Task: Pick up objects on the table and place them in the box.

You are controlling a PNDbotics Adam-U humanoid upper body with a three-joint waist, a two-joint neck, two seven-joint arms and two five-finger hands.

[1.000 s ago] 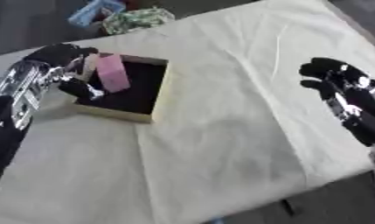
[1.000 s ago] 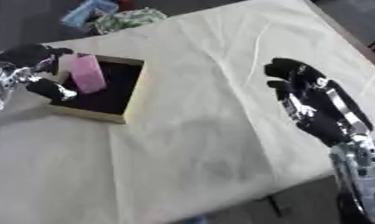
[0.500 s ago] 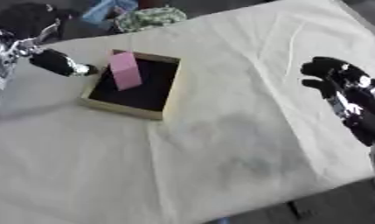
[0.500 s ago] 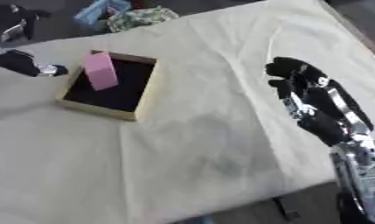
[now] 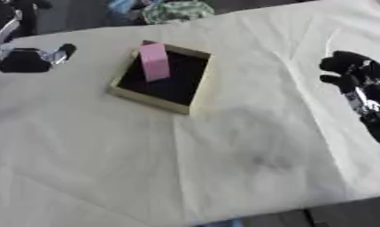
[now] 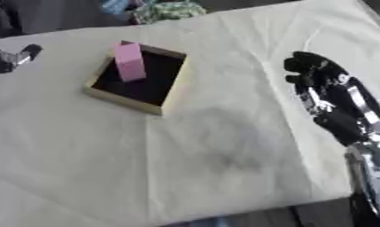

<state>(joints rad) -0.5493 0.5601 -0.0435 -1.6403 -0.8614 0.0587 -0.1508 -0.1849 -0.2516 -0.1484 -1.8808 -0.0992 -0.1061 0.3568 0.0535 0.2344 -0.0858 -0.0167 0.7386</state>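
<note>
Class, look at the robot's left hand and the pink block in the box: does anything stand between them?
Nothing visible does. The pink block already stands in the box, leaning at its far wall. The left hand is off to the box's left, with only bare cloth between them.

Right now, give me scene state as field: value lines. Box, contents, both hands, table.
box: tan walls, black inside, sits on the cloth left of centre
pink block: inside the box, at its far corner, standing tilted
left hand: at the left edge, apart from the box, holds nothing, fingers unclear
right hand: over the right side of the cloth, fingers relaxed, empty
table: covered in pale yellow cloth
loose objects on cloth: none visible
</note>
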